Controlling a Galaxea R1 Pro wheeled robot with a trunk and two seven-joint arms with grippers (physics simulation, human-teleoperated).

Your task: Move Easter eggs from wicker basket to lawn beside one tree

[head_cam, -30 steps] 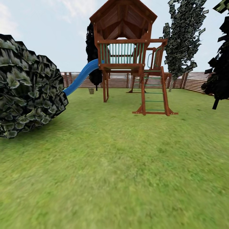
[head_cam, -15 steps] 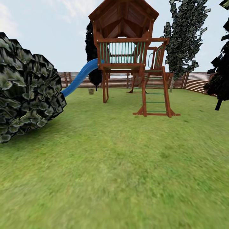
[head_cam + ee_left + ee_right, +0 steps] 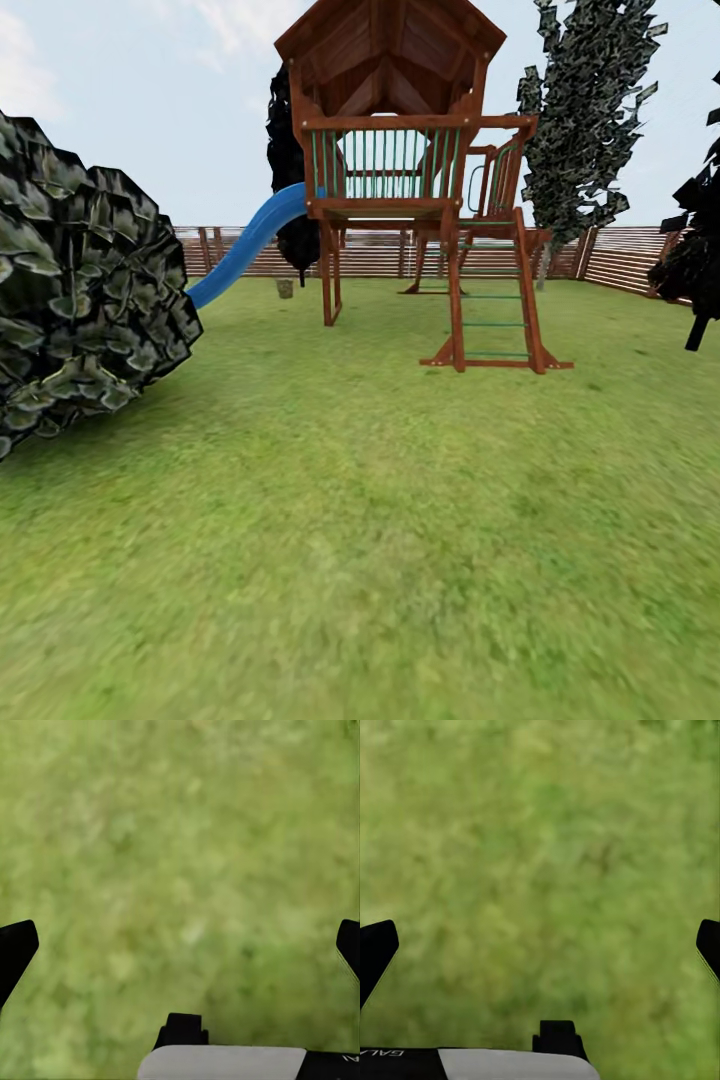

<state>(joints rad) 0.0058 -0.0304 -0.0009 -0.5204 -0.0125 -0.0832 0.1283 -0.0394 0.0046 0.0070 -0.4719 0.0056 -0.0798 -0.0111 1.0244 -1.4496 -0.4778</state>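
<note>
A small brown wicker basket (image 3: 286,288) stands far off on the lawn (image 3: 380,520), near the far edge of the grass just before the slatted wooden fence (image 3: 620,255), between the foot of the blue slide (image 3: 245,248) and the left post of the wooden play tower (image 3: 390,150); it is too small to tell whether any eggs lie in it. Behind it, against the fence, rises a black-trunked dark tree (image 3: 290,170). The play tower, roofed in brown wood and railed in green, carries a ladder (image 3: 492,300) that slants down to the grass on its right side. Past the ladder, at the far right corner of the garden, a tree (image 3: 580,120) with a pale trunk and mottled green-white leaves stands beside the fence. Another dark tree (image 3: 695,250) shows at the right edge of the lawn. A large bush (image 3: 80,290) of dark blocky leaves sits on the lawn's left edge, nearer the camera. The left gripper (image 3: 184,941) hangs over bare grass (image 3: 180,855), its black fingers (image 3: 15,949) spread wide apart with nothing between them. The right gripper (image 3: 544,941) hangs likewise over grass (image 3: 540,855), fingers (image 3: 375,949) released and wide, holding nothing
</note>
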